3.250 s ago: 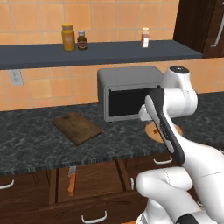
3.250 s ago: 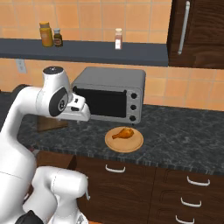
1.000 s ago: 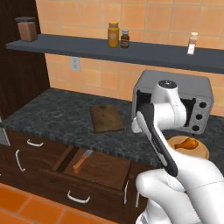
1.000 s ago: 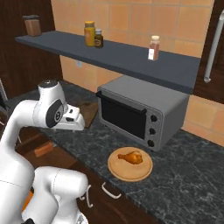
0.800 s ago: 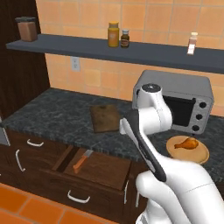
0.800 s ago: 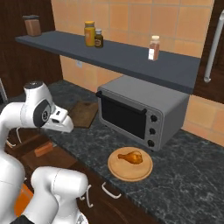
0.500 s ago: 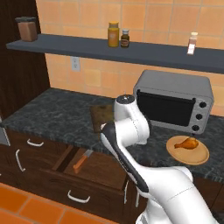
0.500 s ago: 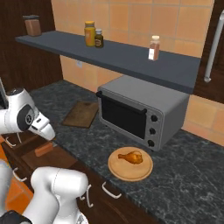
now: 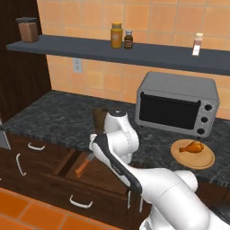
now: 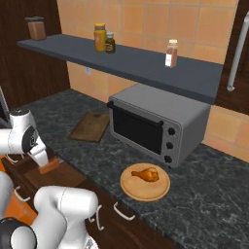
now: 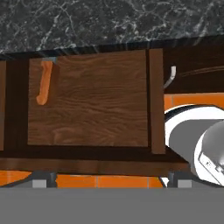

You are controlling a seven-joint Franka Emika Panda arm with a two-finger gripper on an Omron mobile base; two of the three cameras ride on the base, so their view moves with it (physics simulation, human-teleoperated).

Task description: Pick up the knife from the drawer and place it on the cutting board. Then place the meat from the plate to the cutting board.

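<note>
The dark granite counter [image 9: 54,117] carries everything but the knife. A grey toaster oven [image 10: 158,124] stands at its back edge against the tiled wall. The cutting board [image 10: 91,126] lies flat on the counter to the oven's left, bare on top, ready to take both items. The plate [image 10: 145,183] sits at the counter's front edge before the oven, with the meat [image 10: 145,173] resting on its middle, untouched.

Below the counter's front edge, the drawer [image 11: 87,105] is pulled open, exposing its flat brown bottom so that the arm can reach in from above. The gripper [image 10: 43,163] hangs over the open drawer, its camera looking straight down into it, which suggests a descent for the first pick. Its fingers are apart; they grasp nothing visible.

The knife [image 11: 43,82] lies flat along one side wall of the drawer, orange handle showing, the blade end tucked toward the counter's overhang.
</note>
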